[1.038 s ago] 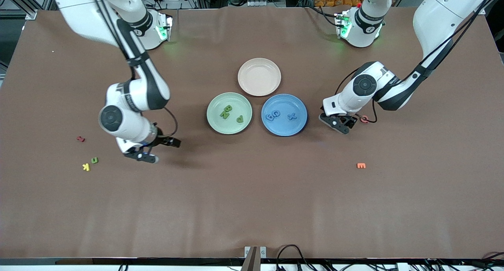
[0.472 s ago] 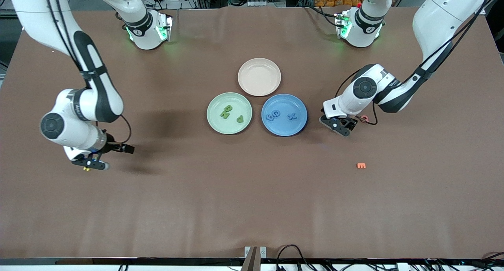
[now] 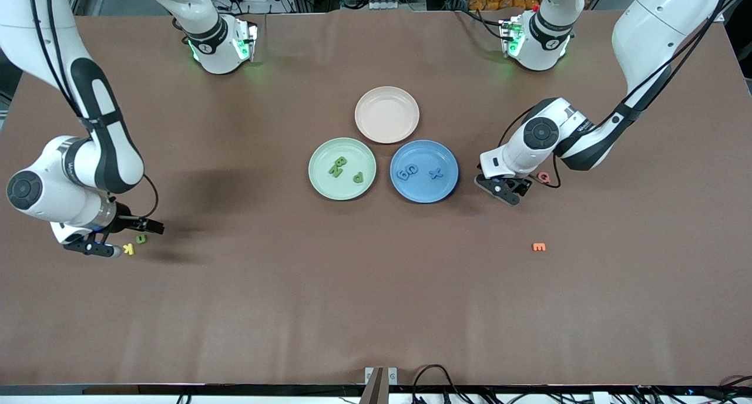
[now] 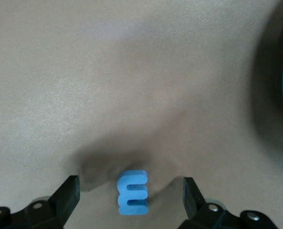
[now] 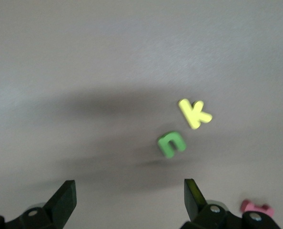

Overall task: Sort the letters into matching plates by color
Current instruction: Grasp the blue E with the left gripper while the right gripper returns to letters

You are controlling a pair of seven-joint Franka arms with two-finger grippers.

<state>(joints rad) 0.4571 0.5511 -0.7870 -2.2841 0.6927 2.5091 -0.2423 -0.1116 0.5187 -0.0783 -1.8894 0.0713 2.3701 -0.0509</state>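
Risks: the left gripper (image 4: 131, 202), fingers spread, brackets a blue E (image 4: 132, 192) lying on the table beside the blue plate (image 3: 424, 191); an off-centre close could push the piece aside. The right gripper (image 3: 97, 246), spread and empty, hangs near a green letter (image 3: 141, 238) that sits just beside a yellow K (image 3: 128, 249); a loose aim could catch the K instead. Contents: green plate (image 3: 322, 182), three green letters (image 3: 339, 165); blue plate, three blue letters (image 3: 408, 171); beige plate (image 3: 387, 133), nothing.

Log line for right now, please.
left gripper: open around blue E beside blue plate | right gripper: open over green letter, yellow K | green plate: three letters
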